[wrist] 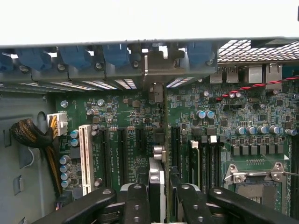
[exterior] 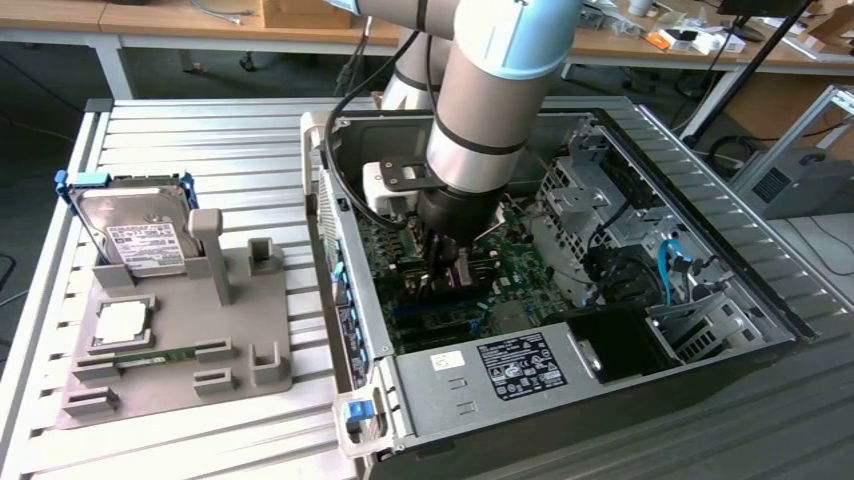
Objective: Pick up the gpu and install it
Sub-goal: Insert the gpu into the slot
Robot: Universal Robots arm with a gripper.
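pick done: gripper [wrist: 159, 199] pinches the gpu [wrist: 157, 175] edge-on, upright inside the pc case [exterior: 721, 225], low over the motherboard [wrist: 119, 119], bracket end toward the blue rear slot clips [wrist: 74, 56]. can't tell if it's seated in a slot; seating and release look left

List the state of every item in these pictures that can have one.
computer case: open, side panel off.
gpu: upright on edge, gripped, over the motherboard slots.
gripper: shut on the gpu.
hard drive: standing tilted in the grey fixture.
RAM stick: standing on its long edge in that fixture.
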